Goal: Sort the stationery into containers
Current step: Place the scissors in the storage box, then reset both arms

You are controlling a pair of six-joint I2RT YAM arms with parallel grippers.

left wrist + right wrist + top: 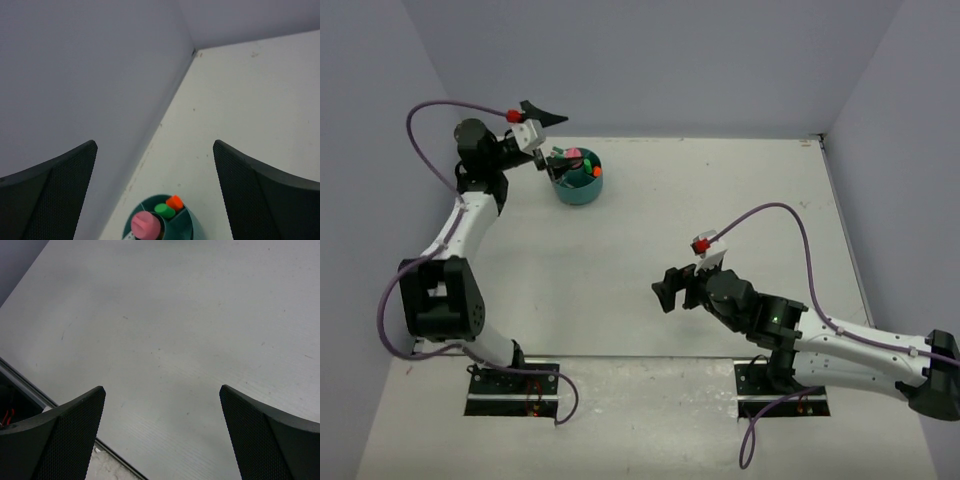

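Observation:
The round teal organiser stands at the table's far left. It holds stationery upright: a pink tube cap, a green highlighter cap and an orange highlighter cap. My left gripper is open and empty, just above and left of the organiser. In the left wrist view the organiser sits low between my fingers, with the pink cap, green cap and orange cap. My right gripper is open and empty over bare table near the front. Scissors and pens cannot be made out.
Grey walls close the table at the back and both sides; the left wall runs close beside the organiser. The table's near edge lies a little nearer me than my right gripper. No loose stationery shows on the table.

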